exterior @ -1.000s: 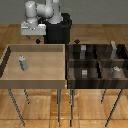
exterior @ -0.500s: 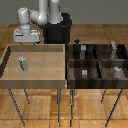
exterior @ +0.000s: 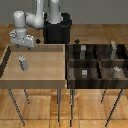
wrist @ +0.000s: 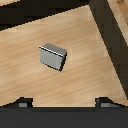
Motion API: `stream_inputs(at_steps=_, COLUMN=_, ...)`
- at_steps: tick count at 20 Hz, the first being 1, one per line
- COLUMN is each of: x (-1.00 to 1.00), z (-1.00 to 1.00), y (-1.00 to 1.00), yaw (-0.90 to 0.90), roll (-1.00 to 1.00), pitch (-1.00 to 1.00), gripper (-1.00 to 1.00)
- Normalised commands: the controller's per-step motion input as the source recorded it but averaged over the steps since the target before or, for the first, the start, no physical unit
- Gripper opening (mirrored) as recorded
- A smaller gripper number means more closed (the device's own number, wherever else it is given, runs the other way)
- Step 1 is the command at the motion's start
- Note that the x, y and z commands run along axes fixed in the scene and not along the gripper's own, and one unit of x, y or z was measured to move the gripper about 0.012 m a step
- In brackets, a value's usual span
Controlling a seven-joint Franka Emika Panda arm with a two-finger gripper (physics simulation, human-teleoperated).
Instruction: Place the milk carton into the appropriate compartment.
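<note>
The milk carton (exterior: 22, 62), a small pale grey box with a peaked top, stands upright in the light wooden tray (exterior: 45, 75) on the exterior view's left. My gripper (exterior: 23, 47) hangs above it, a little toward the tray's far wall, not touching it. In the wrist view the carton (wrist: 52, 56) lies below on the wood, and the two dark fingertips (wrist: 22, 102) stand wide apart with nothing between them. The gripper (wrist: 65, 102) is open.
A dark bin (exterior: 98, 62) split into compartments stands on the exterior view's right. It holds a small grey cube (exterior: 84, 73), a squat rounded grey piece (exterior: 116, 71), and two more grey items (exterior: 82, 49) (exterior: 114, 48) in the far compartments. The robot base (exterior: 57, 30) is behind.
The arm has swung toward the exterior view's left and come lower, bringing the gripper over the milk carton. The carton has not moved.
</note>
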Motion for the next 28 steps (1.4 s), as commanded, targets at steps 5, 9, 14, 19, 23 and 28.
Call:
stream_inputs(at_steps=5, x=0.2, z=0.0, y=0.0, yaw=-0.18, roll=0.0, pitch=0.0, gripper=1.0)
stream_inputs(at_steps=9, x=1.0, z=0.0, y=0.0, yaw=0.0, roll=0.0, pitch=0.0, gripper=1.0)
stream_inputs(at_steps=14, x=0.0, z=0.0, y=0.0, yaw=0.0, roll=0.0, pitch=0.0, gripper=1.0)
stream_inputs(at_steps=19, x=0.2, z=0.0, y=0.0, yaw=0.0, roll=0.0, pitch=0.0, gripper=1.0)
stream_inputs(at_steps=23, x=0.75, z=0.0, y=0.0, yaw=0.0, roll=0.0, pitch=0.0, gripper=1.0)
stream_inputs(at_steps=28, x=0.0, z=0.0, y=0.0, yaw=0.0, roll=0.0, pitch=0.0, gripper=1.0)
